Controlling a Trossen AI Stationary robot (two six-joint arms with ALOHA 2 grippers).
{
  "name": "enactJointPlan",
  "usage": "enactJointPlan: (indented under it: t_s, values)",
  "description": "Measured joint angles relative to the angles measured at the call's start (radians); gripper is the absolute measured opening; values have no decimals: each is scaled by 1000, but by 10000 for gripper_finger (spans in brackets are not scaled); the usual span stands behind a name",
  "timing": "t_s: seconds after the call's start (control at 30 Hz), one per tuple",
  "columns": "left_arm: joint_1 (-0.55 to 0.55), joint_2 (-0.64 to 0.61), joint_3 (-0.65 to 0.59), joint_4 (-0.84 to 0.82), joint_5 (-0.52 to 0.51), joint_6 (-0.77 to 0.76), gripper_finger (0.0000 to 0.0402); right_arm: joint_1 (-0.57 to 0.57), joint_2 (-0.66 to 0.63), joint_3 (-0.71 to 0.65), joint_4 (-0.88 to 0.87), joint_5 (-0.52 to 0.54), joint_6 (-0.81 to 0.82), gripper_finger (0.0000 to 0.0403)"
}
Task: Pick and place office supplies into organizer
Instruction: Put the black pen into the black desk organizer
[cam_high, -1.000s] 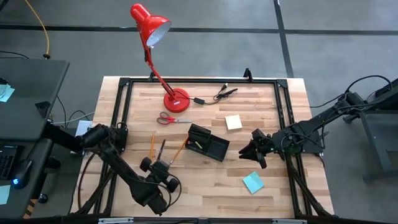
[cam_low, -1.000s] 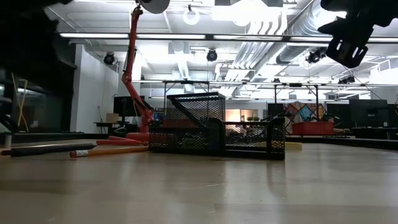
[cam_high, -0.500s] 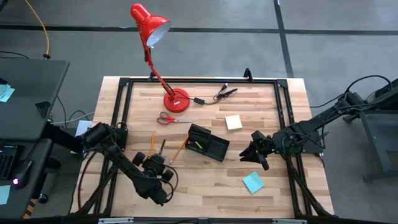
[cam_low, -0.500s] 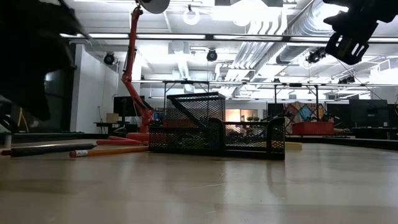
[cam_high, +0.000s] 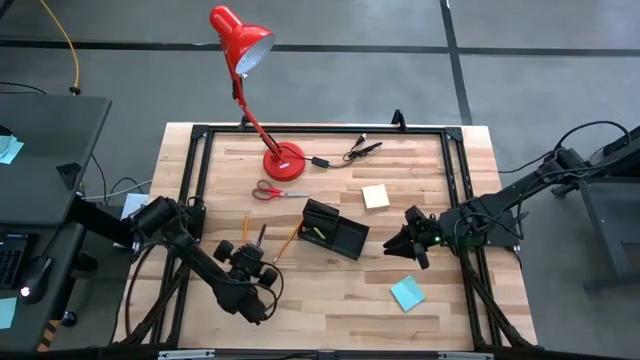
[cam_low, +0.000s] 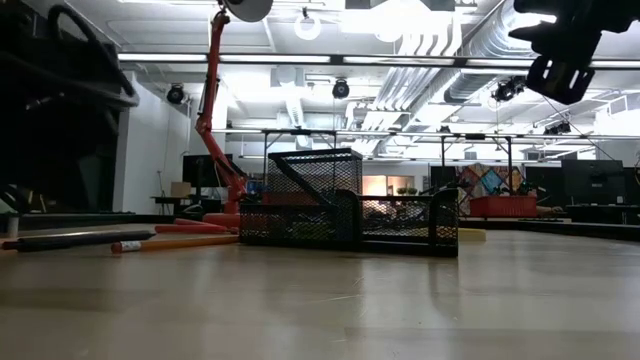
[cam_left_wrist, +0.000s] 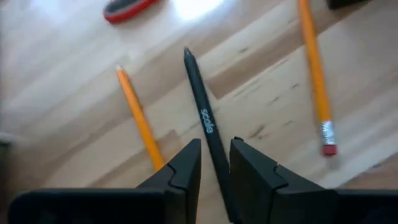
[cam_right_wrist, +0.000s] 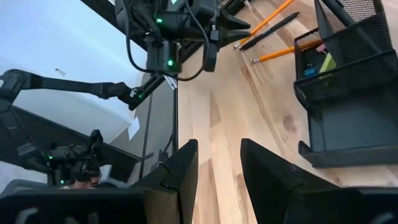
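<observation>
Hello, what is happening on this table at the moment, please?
The robot is tidying office supplies into the black mesh organizer. The left gripper is down over a dark pen on the wood, its fingers on either side of the pen, not visibly lifting it. Two pencils, the scissors and two sticky-note pads lie loose on the table. The right gripper waits open beside the organizer, holding nothing.

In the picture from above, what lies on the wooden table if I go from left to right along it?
Left pencil → dark pen → red-handled scissors → black organizer → pale yellow sticky pad → teal-blue sticky pad.
</observation>
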Motion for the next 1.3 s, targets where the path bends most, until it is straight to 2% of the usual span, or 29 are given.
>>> enactJointPlan:
  t_s: [0.1,0.2,0.37,0.53,0.63,0.73,0.9,1.1,1.3]
  values:
    - [0,0,-21,51,4,0,72,0,0,0,-7,7,-2,116]
    - [0,0,-42,33,40,-12,73,0,0,0,-11,9,-4,116]
    - [0,0,-67,26,33,-14,73,0,0,0,-30,9,5,116]
    - [-1,-4,-127,154,-33,12,74,0,0,0,-28,8,6,116]
    - [-1,-8,-182,319,-50,24,72,1,0,0,-27,8,5,116]
    - [-17,-10,-206,397,-97,38,57,0,0,0,-31,7,3,116]
    - [-31,-15,-162,388,-79,42,17,0,1,0,-41,7,-6,116]
    - [-33,-25,-94,363,-20,53,15,0,1,0,-42,9,-46,116]
    - [-34,-25,27,202,-17,76,12,0,1,0,-42,10,-52,116]
